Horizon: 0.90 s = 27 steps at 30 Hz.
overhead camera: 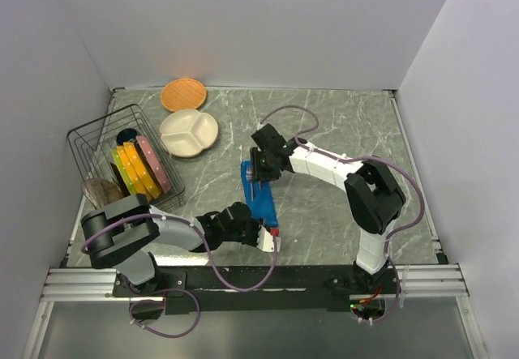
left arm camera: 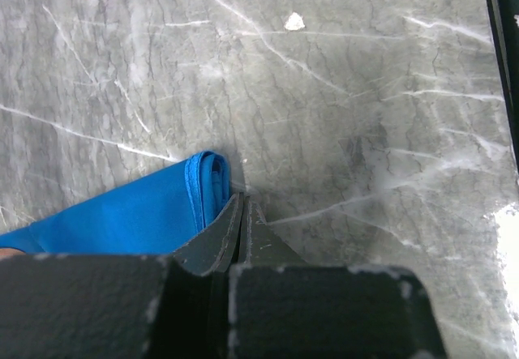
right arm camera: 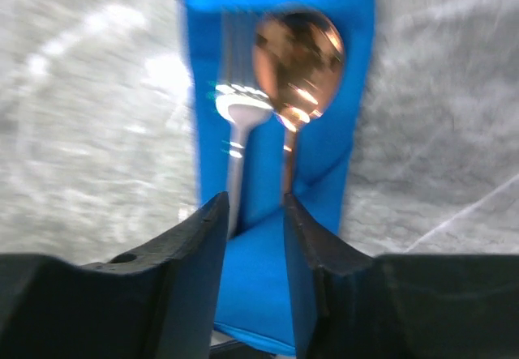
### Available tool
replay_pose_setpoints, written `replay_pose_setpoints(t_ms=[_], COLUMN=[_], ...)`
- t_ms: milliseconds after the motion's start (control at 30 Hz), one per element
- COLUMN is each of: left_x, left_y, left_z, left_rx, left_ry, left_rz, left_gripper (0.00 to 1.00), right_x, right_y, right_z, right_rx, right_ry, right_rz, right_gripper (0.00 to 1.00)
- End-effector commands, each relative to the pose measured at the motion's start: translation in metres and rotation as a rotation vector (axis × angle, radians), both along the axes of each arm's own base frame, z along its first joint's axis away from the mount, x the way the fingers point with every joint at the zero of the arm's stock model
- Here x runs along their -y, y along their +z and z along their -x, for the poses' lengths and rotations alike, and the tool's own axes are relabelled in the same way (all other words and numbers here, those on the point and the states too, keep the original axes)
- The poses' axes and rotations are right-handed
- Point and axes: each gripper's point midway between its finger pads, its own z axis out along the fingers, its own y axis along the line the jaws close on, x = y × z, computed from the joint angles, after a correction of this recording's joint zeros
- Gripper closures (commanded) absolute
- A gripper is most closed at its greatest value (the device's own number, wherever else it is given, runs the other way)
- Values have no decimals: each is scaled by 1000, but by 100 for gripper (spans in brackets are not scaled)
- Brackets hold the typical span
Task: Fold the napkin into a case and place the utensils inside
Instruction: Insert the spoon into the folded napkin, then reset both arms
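Blue case (overhead camera: pixel 259 198) runs lengthwise btwn my claws, copper-colored spoon (right arm camera: pixel 298 51) & silver utensil (right arm camera: pixel 238 109) on top w/ handles pointing straight back at R claw (right arm camera: pixel 253 203), fingers parted over the handle ends, while L claw (left arm camera: pixel 243 207) sits pressed together at the near folded end.

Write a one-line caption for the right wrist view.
Open right gripper above the folded blue napkin, on which a brown spoon and a silver utensil lie side by side.
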Motion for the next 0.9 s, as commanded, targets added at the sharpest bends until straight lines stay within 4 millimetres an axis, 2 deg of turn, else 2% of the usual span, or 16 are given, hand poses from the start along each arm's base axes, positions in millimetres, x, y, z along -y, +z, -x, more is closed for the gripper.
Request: replay_pose_setpoints(t_ms=[0, 167, 233, 300, 467, 500, 533, 567, 600, 633, 667, 733, 767, 800, 833, 867], left_x=[10, 3, 3, -3, -11, -9, -15, -18, -21, -29, -30, -54, -60, -79, -88, -107], left_y=[28, 46, 63, 78, 127, 155, 159, 170, 199, 203, 241, 245, 277, 268, 272, 272], left_z=[-4, 13, 19, 21, -6, -30, -38, -52, -84, -95, -116, -156, -174, -203, -215, -237], left_rx=[-14, -89, -110, -140, -240, -282, -332, -359, -391, -435, -414, -486, -491, -529, -558, -644], left_ry=[-2, -77, -107, -106, 51, 138, 191, 246, 340, 396, 432, 601, 653, 746, 791, 877], left_rz=[38, 28, 56, 65, 125, 183, 170, 186, 248, 236, 302, 308, 368, 363, 372, 368], left_gripper=[98, 68, 52, 44, 25, 20, 5, 1, 1, 1, 1, 1, 1, 1, 1, 1], right_x=[-12, -2, 3, 16, 58, 79, 86, 97, 111, 132, 147, 182, 194, 206, 227, 231], right_y=[77, 113, 124, 131, 163, 167, 171, 183, 186, 187, 199, 197, 203, 203, 193, 195], right_z=[-38, -68, -78, -90, -113, -122, -121, -121, -123, -124, -122, -119, -114, -111, -106, -98], right_rx=[188, 283, 311, 324, 406, 428, 432, 458, 473, 472, 504, 515, 534, 543, 515, 521], right_ry=[-1, 4, 17, 20, 6, -18, -2, -11, -19, -37, -52, -76, -85, -93, -125, -105], right_rz=[-109, -156, -165, -173, -192, -182, -201, -205, -194, -198, -191, -169, -156, -137, -125, -125], right_gripper=[52, 40, 36, 30, 8, 2, 0, 0, 0, 0, 0, 0, 0, 0, 0, 0])
